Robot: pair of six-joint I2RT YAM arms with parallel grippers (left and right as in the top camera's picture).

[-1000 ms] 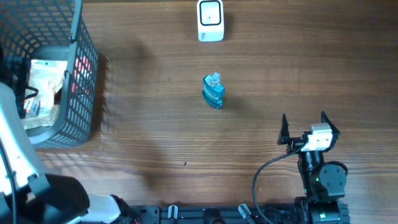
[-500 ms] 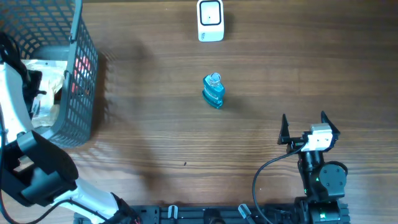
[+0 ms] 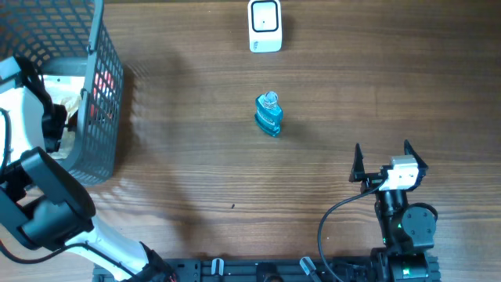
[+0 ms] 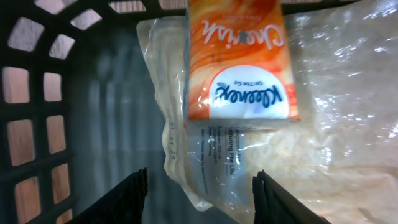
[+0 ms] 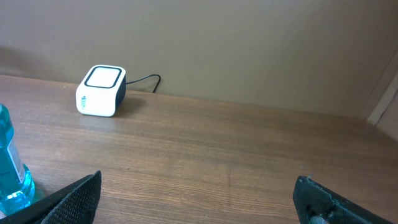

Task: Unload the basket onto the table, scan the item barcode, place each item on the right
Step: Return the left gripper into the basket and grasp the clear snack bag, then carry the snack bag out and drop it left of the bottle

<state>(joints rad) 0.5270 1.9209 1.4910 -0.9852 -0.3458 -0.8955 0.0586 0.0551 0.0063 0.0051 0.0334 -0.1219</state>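
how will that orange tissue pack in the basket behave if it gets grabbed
The tissue pack looks soft and glossy-wrapped, so it probably squashes and may slip in a pinch. Being tissues, it is likely light for its size. It lies on a crinkled clear bag, which could shift or lift with it.

A dark brown wood-grain worktop (image 3: 196,180) lies under even, soft light. Behind the worktop's far edge rises a plain tan wall (image 5: 249,43). A pale trim strip (image 5: 382,99) slants beside the wall above the worktop's right end.
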